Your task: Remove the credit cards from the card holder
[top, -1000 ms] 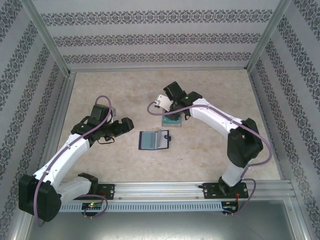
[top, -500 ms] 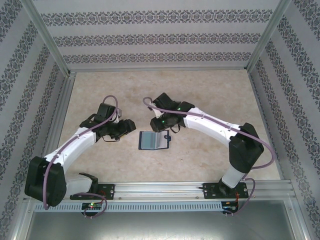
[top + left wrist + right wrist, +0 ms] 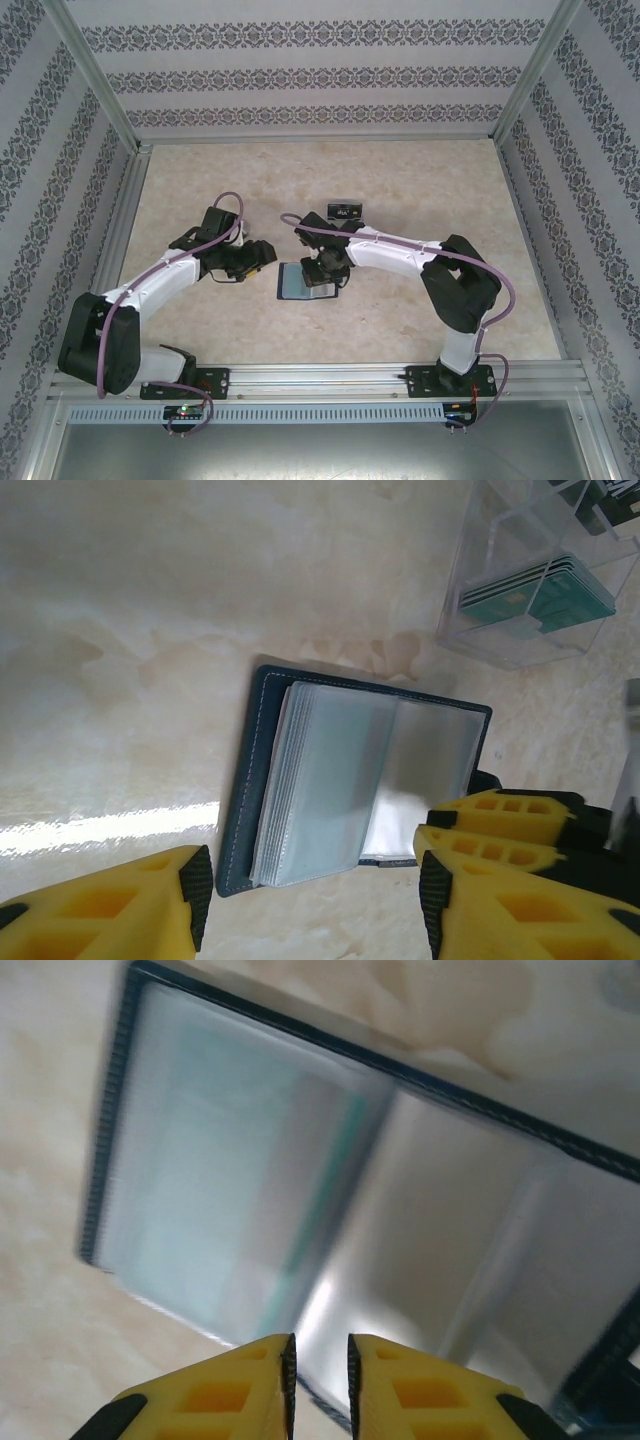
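Observation:
The card holder lies open on the table, slate-blue cover down and clear sleeves up. Through its left sleeves a teal credit card shows, blurred. More credit cards, teal ones, are stacked in a clear box. My left gripper is open, just off the holder's left edge, with nothing between its fingers. My right gripper hovers low over the holder's middle page. Only a narrow gap separates its pads, and nothing is in it. Its yellow fingers reach the holder's right page.
The clear acrylic box stands just behind the holder. Patterned walls and metal frame posts close in the table on three sides. A metal rail carrying both arm bases runs along the near edge.
My right arm swung back from the clear box and came down over the open holder. My left gripper crept closer to the holder's left edge and narrowed its jaws.

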You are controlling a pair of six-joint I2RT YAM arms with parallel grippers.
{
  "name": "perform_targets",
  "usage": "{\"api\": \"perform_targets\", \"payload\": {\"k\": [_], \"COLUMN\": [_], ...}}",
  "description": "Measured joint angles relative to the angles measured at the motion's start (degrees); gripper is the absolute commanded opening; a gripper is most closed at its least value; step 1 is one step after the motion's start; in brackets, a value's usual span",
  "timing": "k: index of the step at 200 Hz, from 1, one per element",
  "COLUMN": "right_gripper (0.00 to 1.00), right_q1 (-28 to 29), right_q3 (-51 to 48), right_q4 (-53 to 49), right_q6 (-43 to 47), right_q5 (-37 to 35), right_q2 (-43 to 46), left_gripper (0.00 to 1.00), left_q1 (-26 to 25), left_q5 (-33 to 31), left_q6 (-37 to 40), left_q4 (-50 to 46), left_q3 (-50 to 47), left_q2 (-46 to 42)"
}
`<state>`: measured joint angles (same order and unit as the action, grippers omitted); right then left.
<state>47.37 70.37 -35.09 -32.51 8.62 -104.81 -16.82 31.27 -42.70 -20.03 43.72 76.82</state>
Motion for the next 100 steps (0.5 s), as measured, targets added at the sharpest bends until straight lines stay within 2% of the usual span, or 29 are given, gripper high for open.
{"api": "perform_targets", "payload": {"k": [39, 57, 100], "right_gripper": [0.19, 0.15, 0.12], "right_q1": [-1.05, -1.14, -1.16], "right_q3": [-4.00, -5.42, -7.08], "right_q4": [0.09, 0.90, 3.08], "right_q6": [-1.29, -2.12, -3.50], "right_q5": [-0.81, -0.87, -1.03], "right_q2": [0.00, 0.00, 0.72], "left_gripper": [0.53, 0.47, 0.46], "left_q1": [-1.90, -3.34, -6.34], "left_q5": [1.38, 1.84, 3.15], "left_q6": [-0.92, -1.36, -2.16], "left_q4": [2.56, 3.67, 6.49], "left_q3": [0.00, 0.00, 0.17], "left_q2": [2.16, 3.89, 8.28]}}
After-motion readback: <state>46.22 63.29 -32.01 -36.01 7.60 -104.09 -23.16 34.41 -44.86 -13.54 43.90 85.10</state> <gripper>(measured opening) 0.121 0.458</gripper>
